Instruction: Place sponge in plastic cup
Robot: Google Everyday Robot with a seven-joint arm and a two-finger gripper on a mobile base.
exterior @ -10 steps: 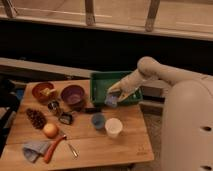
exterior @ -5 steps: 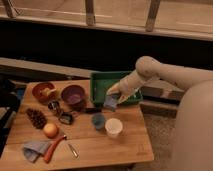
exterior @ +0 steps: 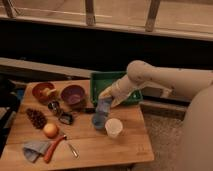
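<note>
My gripper (exterior: 104, 101) hangs over the middle of the wooden table (exterior: 90, 145), at the end of the white arm that reaches in from the right. It holds a pale blue sponge (exterior: 103, 106) just above a blue plastic cup (exterior: 98, 121). A white cup (exterior: 113, 128) stands right next to the blue one, to its right and a little nearer. The sponge is above the blue cup's rim and does not touch it.
A green tray (exterior: 102, 80) lies behind the gripper. A purple bowl (exterior: 73, 94), an orange bowl (exterior: 43, 91), a small metal cup (exterior: 54, 106), a pine cone (exterior: 36, 118), an orange fruit (exterior: 50, 130), a grey cloth (exterior: 34, 149) and a red-handled tool (exterior: 53, 148) fill the left half.
The gripper with the sponge has moved left and slightly up, from beside the green tray to just above the blue cup.
</note>
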